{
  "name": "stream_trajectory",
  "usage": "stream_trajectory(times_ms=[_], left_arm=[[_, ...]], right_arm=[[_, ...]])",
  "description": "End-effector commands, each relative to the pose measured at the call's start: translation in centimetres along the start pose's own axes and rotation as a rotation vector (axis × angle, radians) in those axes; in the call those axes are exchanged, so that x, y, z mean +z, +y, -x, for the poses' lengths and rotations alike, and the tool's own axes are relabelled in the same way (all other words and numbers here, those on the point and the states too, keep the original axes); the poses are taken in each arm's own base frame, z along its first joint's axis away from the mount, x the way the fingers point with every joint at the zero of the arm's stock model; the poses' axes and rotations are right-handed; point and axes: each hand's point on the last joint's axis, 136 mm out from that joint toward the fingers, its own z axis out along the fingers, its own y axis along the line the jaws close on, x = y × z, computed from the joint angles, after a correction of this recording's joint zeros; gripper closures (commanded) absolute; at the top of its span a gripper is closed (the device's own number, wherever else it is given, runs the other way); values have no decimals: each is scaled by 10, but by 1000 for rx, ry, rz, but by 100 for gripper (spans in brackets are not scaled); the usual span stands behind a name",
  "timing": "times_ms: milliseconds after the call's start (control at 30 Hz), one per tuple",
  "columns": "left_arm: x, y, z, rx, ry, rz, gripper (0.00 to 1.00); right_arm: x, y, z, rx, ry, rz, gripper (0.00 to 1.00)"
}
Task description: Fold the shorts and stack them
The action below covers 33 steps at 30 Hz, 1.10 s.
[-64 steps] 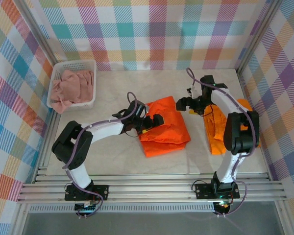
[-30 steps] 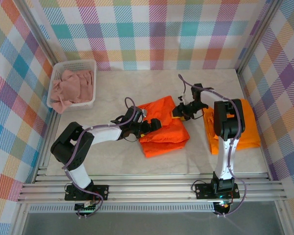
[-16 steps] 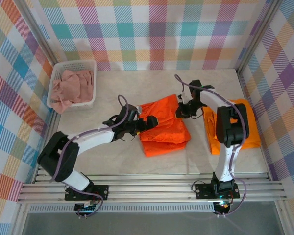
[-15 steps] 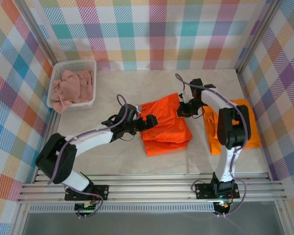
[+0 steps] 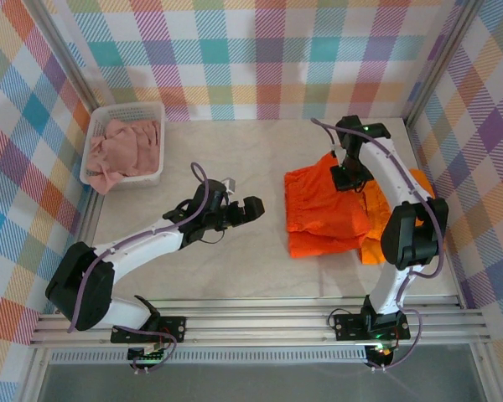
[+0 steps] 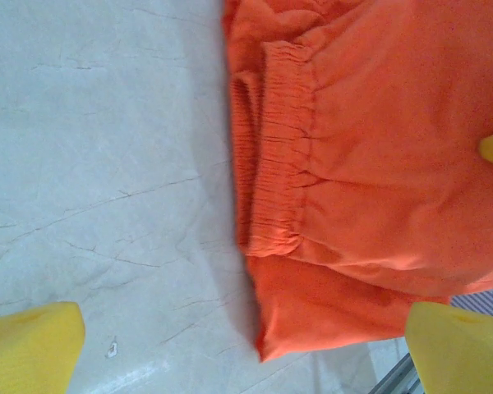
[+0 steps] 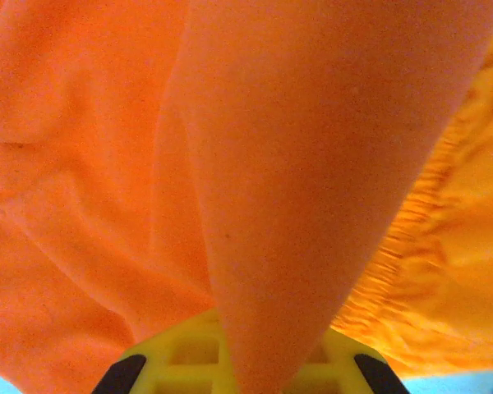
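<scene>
The folded bright orange cloth shorts (image 5: 323, 209) have slid from the middle of the pale marbled desk (image 5: 235, 159) toward its right edge, and now overlap the paler orange shorts (image 5: 371, 236) there. The right fingers (image 7: 177, 361) are clenched on a pinch of their fabric. The left fingers (image 6: 33, 345), released and empty, hang over bare desk. Stacking this pair looks nearly done. The dusty pink shorts (image 5: 121, 146) wait in the white mesh basket (image 5: 126, 107).

right claw (image 5: 349, 177) half hidden, shorts (image 5: 325, 213) draped over
</scene>
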Motion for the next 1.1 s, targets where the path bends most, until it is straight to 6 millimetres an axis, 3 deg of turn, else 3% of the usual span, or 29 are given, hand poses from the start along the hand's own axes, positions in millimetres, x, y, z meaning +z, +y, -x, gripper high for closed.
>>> stream_trajectory(times_ms=[0, 500, 933, 1067], left_arm=[[0, -3, -1, 9, 2, -23, 0], [7, 1, -5, -5, 18, -18, 0], [10, 6, -6, -14, 25, 1, 0], [13, 5, -5, -12, 31, 1, 0]], right_arm=[[-21, -31, -14, -14, 50, -135, 100], [-66, -90, -27, 38, 73, -348, 100], [-97, -122, -21, 40, -21, -465, 100], [-96, -133, -21, 29, -21, -496, 100]])
